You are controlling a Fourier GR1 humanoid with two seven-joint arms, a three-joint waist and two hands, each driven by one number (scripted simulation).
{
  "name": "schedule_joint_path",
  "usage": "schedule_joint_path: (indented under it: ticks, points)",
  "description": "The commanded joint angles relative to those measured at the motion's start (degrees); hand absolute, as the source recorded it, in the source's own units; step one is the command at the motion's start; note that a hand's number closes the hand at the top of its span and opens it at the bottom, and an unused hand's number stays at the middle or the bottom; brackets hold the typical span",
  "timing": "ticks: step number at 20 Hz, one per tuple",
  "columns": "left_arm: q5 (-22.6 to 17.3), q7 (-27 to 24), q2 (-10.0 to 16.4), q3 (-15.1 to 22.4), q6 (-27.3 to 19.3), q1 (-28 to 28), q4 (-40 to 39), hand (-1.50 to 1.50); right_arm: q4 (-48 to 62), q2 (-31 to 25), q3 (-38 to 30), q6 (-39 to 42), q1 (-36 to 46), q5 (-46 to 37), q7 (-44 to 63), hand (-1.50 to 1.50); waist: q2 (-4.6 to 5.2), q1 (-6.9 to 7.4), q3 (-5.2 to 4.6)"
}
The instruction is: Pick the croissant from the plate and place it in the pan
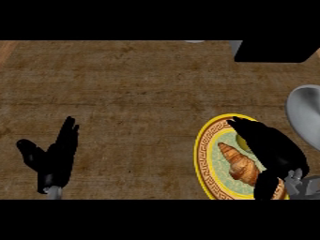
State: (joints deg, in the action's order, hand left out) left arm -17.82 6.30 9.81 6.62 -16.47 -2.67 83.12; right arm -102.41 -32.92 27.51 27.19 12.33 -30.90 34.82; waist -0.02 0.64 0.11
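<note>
Counter (pixel 121 93) and plate (pixel 202 154) sit steady, but the right hand (pixel 270 145), spread at the croissant's (pixel 240 164) three o'clock, could shove it aside.

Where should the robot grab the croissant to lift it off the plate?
Probably across its fat middle, coming down from above and from the right. The croissant lies flat on the plate, slanting, with thin pointed ends, so the middle gives the most to hold. The right hand is open just to the right of it.
</note>
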Motion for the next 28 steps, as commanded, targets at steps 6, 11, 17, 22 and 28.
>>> schedule_joint_path:
  ticks: [6,11,17,22,28]
  points:
    - [2.20,0.45,-3.00,0.80,-0.49,-3.74,2.67,0.00,1.57,4.31,-3.46,3.73,-1.78,-4.49,-4.39,-1.50,-0.02,-0.51,-0.10]
    - [3.08,-1.10,-3.02,-0.46,1.15,-3.49,-0.02,0.00,4.57,5.32,-6.20,1.03,-4.09,-6.84,-11.53,-1.50,0.00,-0.50,-0.11]
    - [1.63,-1.98,-2.39,-2.94,4.89,-1.91,-2.52,0.00,11.36,12.13,-3.99,-2.32,-0.27,-13.90,-11.78,-1.50,0.06,-0.30,-0.12]
    - [3.84,4.71,-2.52,-3.44,0.78,1.30,1.52,0.00,16.05,10.33,-7.72,-5.16,-3.43,-15.84,-19.90,-1.50,0.04,-0.52,-0.09]
    - [3.19,-1.04,-3.45,-3.71,4.15,-2.94,-0.22,0.00,18.76,12.26,-2.75,-12.17,-3.98,-21.84,-28.32,1.50,0.04,-0.30,-0.10]
